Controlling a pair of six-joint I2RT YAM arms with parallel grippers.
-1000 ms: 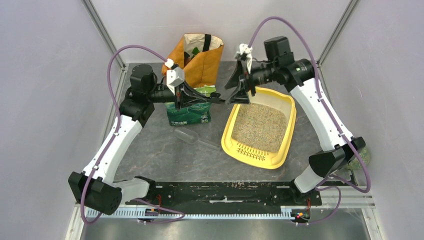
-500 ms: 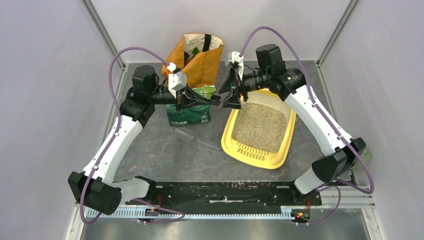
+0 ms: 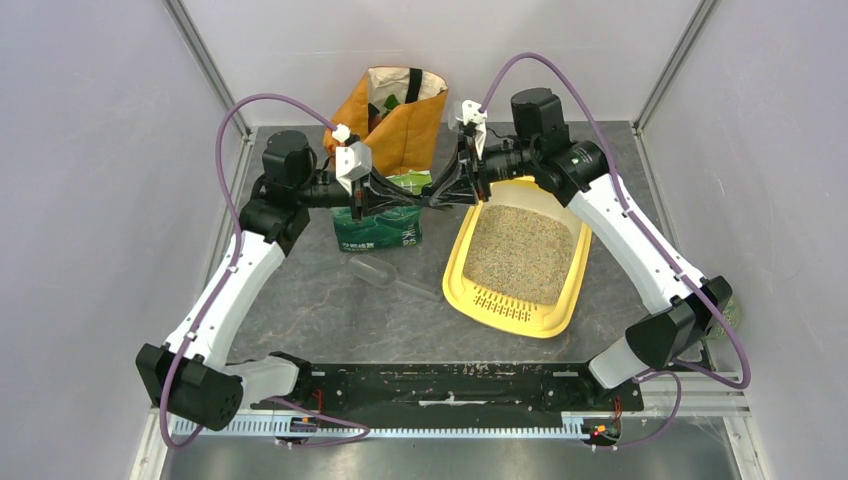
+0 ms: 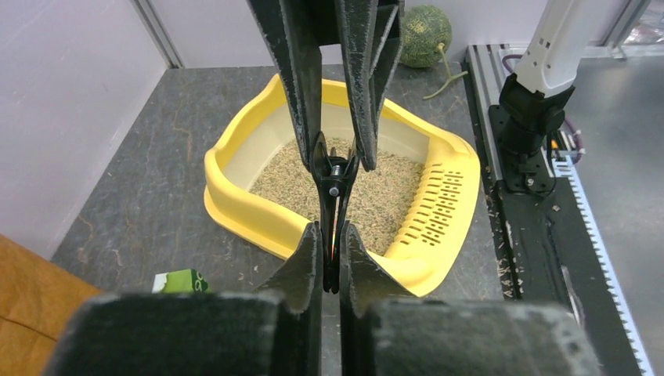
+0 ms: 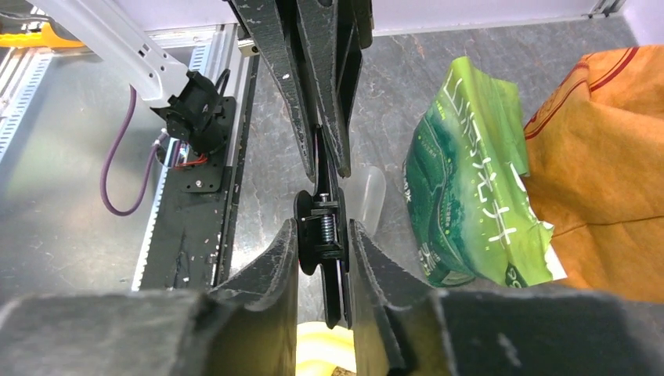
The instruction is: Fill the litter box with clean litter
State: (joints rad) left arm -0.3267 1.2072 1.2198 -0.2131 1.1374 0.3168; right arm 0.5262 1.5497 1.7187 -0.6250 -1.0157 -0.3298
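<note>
Squarely between the two arms, a small black spring clip (image 4: 333, 188) hung in the air, gripped from both ends. The left gripper (image 4: 330, 235) was clamped tight on one end of the clip, its dark fingers pressed nearly together with only the clip's thin edge between them. The right gripper (image 5: 322, 235) met it head-on from the opposite side, its jaws narrowed around the clip's coiled hinge and resting against both of its flanks, as the right wrist view showed. The overhead view placed this meeting point above the gap between a crumpled green printed plastic litter bag (image 3: 380, 232) with white characters and the far left corner of the shallow yellow plastic litter box (image 3: 455, 280). The litter box lay flat on the dark grey stone-patterned table (image 3: 320, 310), right of centre, its slotted lip towards the arm bases, and a level bed of fine beige-tan clean litter (image 3: 520, 250) covered its floor. Behind the green bag stood an open orange shopping bag (image 3: 400, 130) with a black strap. A clear plastic scoop (image 3: 375, 272) lay on the table just in front of the green bag, and a round green melon (image 4: 427, 31) sat near the right arm's base.
</note>
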